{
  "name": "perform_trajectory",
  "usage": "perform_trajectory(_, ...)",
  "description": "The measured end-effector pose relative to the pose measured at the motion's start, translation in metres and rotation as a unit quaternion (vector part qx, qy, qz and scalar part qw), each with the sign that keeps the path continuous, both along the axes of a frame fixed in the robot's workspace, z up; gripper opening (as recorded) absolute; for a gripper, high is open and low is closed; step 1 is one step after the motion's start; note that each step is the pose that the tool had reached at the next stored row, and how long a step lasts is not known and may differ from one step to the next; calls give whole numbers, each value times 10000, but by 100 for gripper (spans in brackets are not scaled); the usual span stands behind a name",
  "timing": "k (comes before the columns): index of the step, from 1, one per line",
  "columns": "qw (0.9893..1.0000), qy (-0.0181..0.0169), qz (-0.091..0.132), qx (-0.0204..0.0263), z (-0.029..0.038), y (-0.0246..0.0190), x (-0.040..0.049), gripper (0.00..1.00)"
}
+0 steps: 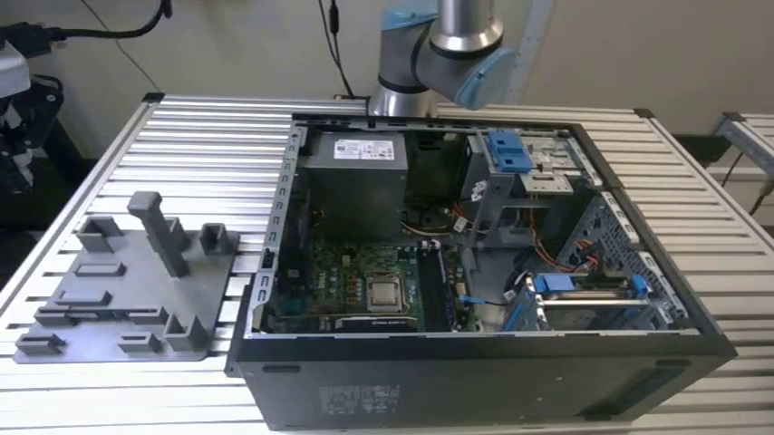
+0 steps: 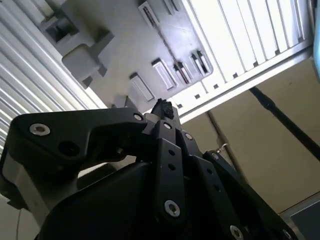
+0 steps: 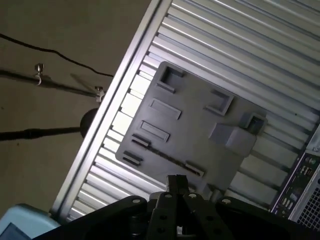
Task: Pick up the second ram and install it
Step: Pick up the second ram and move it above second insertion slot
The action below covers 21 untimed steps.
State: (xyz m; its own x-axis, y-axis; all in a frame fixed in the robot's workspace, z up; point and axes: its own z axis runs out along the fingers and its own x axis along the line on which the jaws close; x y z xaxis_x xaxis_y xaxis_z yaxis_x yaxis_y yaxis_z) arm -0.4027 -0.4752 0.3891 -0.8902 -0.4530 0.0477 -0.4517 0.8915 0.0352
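My gripper point(image 3: 176, 183) hangs high above the grey plastic tray point(image 3: 195, 127), its black fingers pressed together with nothing visible between them. In the second wrist view the gripper point(image 2: 163, 108) tips meet over the tray point(image 2: 125, 50) near its edge. The tray point(image 1: 127, 313) lies on the slatted table at the exterior view's left, with upright posts and shallow slots. The second ram stands in the tray's long slot. The open computer case point(image 1: 484, 367) stands at the centre, its green motherboard point(image 1: 344, 281) exposed. Part of the arm point(image 1: 441, 45) shows behind the case.
Inside the case are a grey power supply point(image 1: 353, 177), blue drive-bay clips point(image 1: 510, 149) and orange cables point(image 1: 581, 254). The ribbed aluminium table point(image 1: 206, 145) ends close to the tray. Dark cables point(image 3: 40, 50) lie on the floor beyond the table's edge.
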Motion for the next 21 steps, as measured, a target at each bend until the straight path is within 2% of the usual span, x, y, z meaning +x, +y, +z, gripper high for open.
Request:
perform_trajectory(5,9996,0,283,-16,0,0,-1,11)
perform_trajectory(12,9981,1,622,-47,1,6,-3,11)
perform_trajectory(17,9962,1,866,-65,1,7,-3,11)
perform_trajectory(21,9940,-1,1087,-72,0,8,-3,11)
